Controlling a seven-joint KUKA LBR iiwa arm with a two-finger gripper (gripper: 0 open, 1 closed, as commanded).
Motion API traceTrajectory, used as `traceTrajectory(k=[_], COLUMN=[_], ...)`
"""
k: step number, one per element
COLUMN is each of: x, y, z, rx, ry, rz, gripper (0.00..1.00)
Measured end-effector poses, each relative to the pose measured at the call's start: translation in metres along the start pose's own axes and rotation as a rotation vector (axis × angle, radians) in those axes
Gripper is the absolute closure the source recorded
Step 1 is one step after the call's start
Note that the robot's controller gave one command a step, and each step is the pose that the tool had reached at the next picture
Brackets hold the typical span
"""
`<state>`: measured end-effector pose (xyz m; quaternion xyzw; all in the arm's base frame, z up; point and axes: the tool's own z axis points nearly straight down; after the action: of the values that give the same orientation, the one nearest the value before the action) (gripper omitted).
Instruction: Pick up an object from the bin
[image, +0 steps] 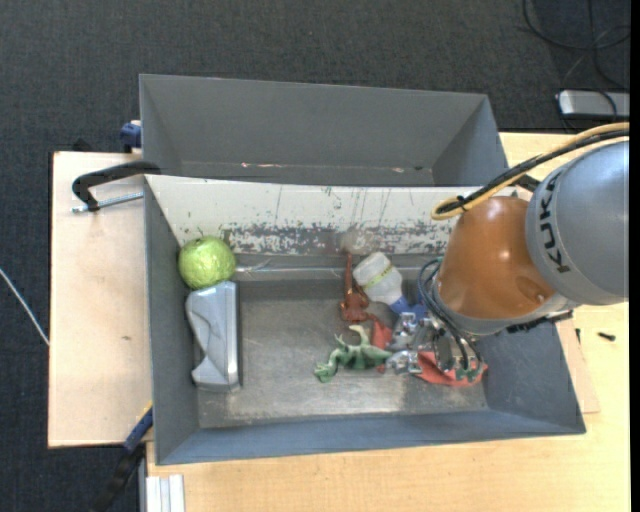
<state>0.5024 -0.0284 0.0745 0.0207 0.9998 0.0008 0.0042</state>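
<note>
Operator: Gripper is low in the bin, under its orange cover, right above a small heap. How the jaws stand we cannot tell; the cover and the cables hide them from us.

Checker: So what do we have at the jaws?

Operator: A flat red thing lies directly below them and seems to touch them. A green toy animal is just beside, on the side away from the arm. A blue piece and a brown toy are a little behind, with a white bottle further toward the back wall. We judge the red thing is the one to take, but we see nothing between the jaws.

Checker: What can go wrong from here?

Operator: We fear a crowded grasp. The pieces touch each other, so the jaws may pinch two things together, or catch only an edge of the red one and lose it on the lift. Also the wall of the bin is near the jaws, and they may scrape it. The green apple and the grey block, well apart from the jaws, are not in danger.
</note>
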Motion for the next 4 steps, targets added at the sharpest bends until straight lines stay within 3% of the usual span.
traceTrajectory(k=[1, 2, 3, 4], x=[0.0, 0.001, -0.005, 0.002], y=[0.01, 0.035, 0.024, 0.021], z=[-0.048, -0.115, -0.08, -0.085], rx=[0.001, 0.001, 0.0, 0.0], ry=[0.01, 0.008, -0.002, 0.021], rz=[0.026, 0.11, -0.053, -0.149], gripper=[1.0, 1.0, 1.0, 1.0])
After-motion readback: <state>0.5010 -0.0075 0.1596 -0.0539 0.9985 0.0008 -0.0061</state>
